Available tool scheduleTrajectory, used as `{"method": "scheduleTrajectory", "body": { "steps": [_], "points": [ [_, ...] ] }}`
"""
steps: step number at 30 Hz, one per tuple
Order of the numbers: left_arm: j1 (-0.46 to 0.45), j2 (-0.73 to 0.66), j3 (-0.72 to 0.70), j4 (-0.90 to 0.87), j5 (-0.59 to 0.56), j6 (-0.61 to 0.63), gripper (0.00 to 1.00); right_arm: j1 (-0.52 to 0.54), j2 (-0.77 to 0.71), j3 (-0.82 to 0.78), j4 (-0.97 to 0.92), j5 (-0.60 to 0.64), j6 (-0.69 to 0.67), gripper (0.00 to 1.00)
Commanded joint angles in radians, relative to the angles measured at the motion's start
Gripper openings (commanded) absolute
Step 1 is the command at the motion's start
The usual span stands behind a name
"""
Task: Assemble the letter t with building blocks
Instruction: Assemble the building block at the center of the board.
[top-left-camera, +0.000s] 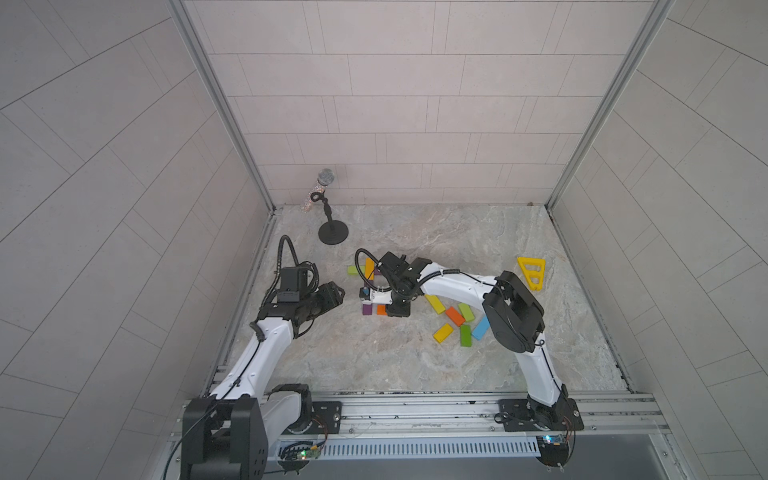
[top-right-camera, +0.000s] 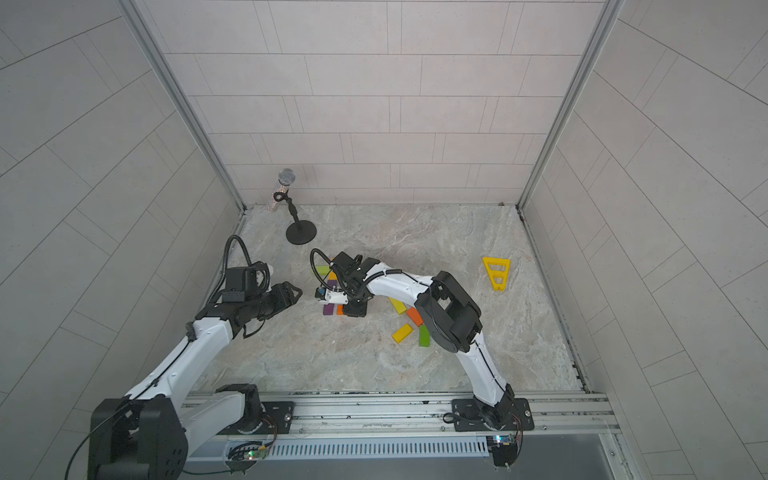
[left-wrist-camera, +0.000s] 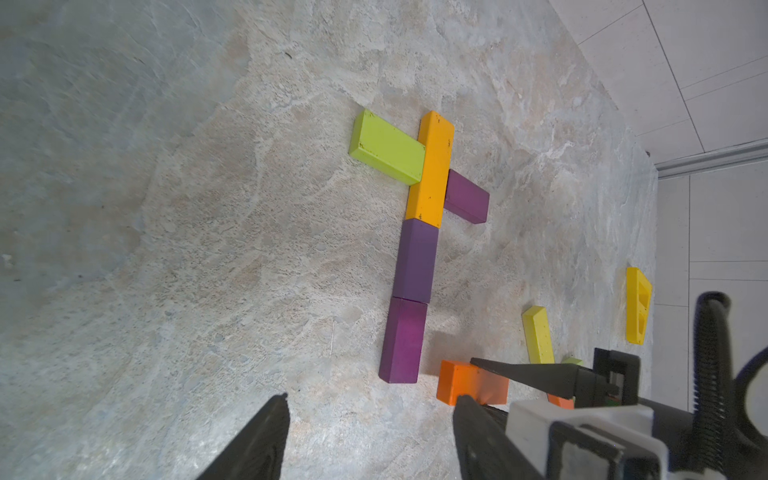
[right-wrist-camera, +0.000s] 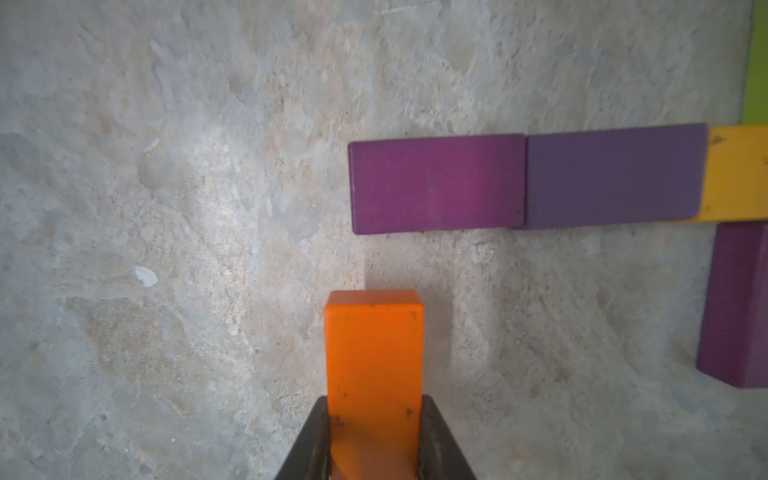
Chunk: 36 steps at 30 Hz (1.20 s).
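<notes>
Orange paint covers the held block (right-wrist-camera: 374, 365); the right gripper (right-wrist-camera: 374, 401) pinches it by its long sides, jaws pressed against it; its free end lies just beside the foot of the stem, with a strip of bare stone between them; whether it touches the surface (top-left-camera: 374, 365) we cannot tell. The stem is three blocks end to end, each touching the next: a magenta block (left-wrist-camera: 403, 340), a dark purple block (left-wrist-camera: 415, 259) and a golden block (left-wrist-camera: 432, 170); against the golden block's long sides lie a lime block (left-wrist-camera: 388, 146) on one side and a purple block (left-wrist-camera: 467, 197) on the other. We see this figure left of the middle of the surface, partly hidden by the right arm in both top views. The left gripper (left-wrist-camera: 372, 397) hovers between the left edge and the figure, jaws spread with nothing between them. Right of the middle lie six loose pieces, close together: a yellow block (top-left-camera: 434, 303), a second orange block (top-left-camera: 454, 316), a pale green block (top-left-camera: 466, 311), a light blue block (top-left-camera: 481, 328), an amber block (top-left-camera: 443, 332) and a green block (top-left-camera: 466, 335). A yellow triangular frame (top-left-camera: 532, 272) lies near the right edge; a microphone (top-left-camera: 326, 178) on a black stand occupies the far left corner.
</notes>
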Motion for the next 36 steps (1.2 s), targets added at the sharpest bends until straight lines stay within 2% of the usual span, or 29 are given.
{"method": "scheduleTrajectory", "body": {
  "steps": [1,13,36],
  "points": [
    [0.01,0.002,-0.012,0.02,0.015,0.003,0.68,0.01,0.021,0.026,-0.03,0.011,0.025,0.17],
    [0.032,-0.001,0.008,-0.014,0.04,0.044,0.68,0.014,0.058,0.062,-0.039,0.005,0.041,0.18],
    [0.049,0.009,0.005,-0.003,0.047,0.032,0.68,0.014,0.092,0.092,-0.046,-0.02,0.04,0.18]
  ]
}}
